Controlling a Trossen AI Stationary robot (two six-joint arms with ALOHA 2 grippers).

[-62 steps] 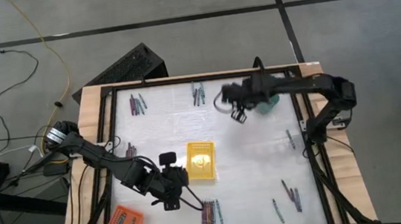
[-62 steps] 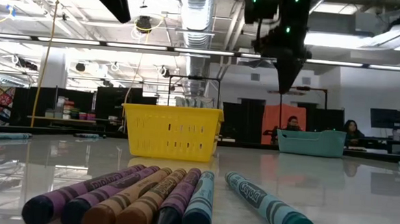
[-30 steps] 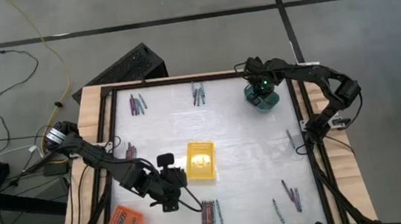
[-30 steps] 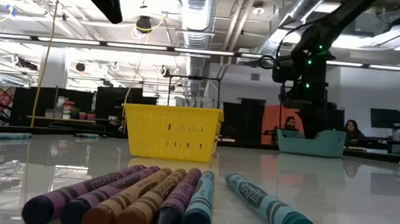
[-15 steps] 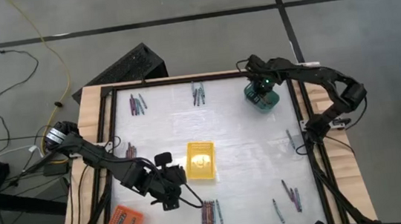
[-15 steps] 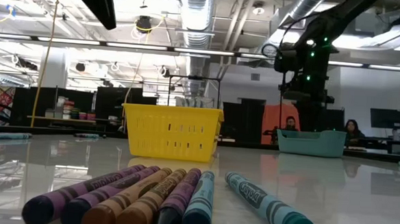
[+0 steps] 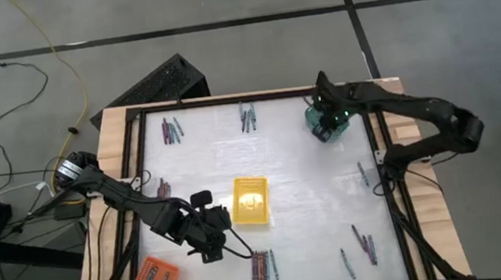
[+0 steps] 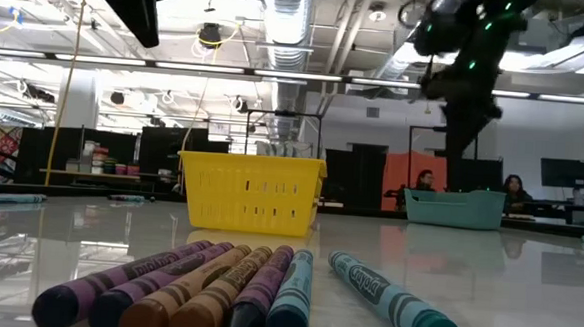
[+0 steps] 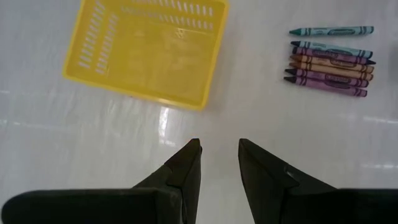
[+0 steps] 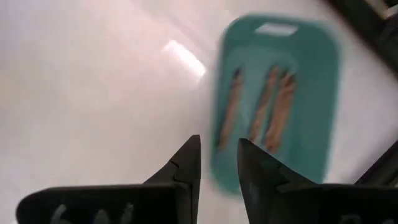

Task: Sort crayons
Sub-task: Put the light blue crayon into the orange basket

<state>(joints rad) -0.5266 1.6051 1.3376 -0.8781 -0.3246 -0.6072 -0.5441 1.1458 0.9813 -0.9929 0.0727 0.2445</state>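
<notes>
At the tabletop's far right corner, the right gripper (image 7: pixel 325 116), fingers narrowly parted and empty, partly hides the teal tray (image 7: pixel 330 128) holding blurred brownish crayons (image 10: pixel 260 111); the left gripper (image 9: pixel 217 149), likewise parted, hovers near the yellow basket (image 7: pixel 250 201).

Bare table (image 7: pixel 313 199) between yellow tray (image 7: pixel 250 201) and teal tray (image 7: pixel 325 125)

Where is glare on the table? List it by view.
Left wrist view: a bright patch on the table beside the yellow tray. Right wrist view: a bright patch beside the teal tray. Low view: the table mirrors the yellow tray. High view: pale sheen mid-table.
</notes>
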